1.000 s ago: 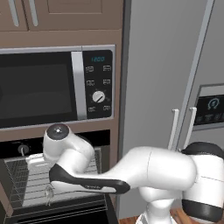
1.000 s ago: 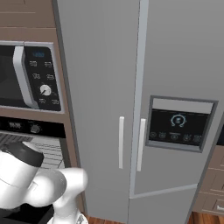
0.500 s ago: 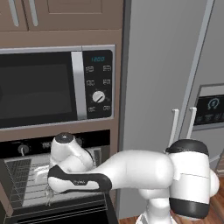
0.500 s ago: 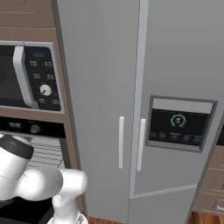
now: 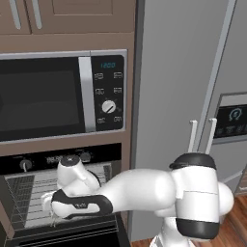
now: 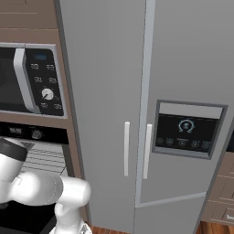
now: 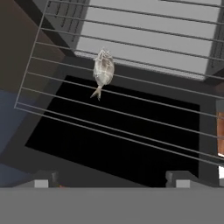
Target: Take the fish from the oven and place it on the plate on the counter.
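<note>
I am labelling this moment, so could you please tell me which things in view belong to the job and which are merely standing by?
Job:
- fish, lying on the rack
- oven, door open
- gripper, open, short of the fish

Standing by:
- microwave
- fridge
- cabinet

Open space above the wire rack (image 7: pixel 131 118) around the fish (image 7: pixel 103 71).

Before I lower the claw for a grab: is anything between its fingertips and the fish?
No. In the hand view the open claw faces the fish, which lies on the wire rack; bare rack wires span the stretch between them.
</note>
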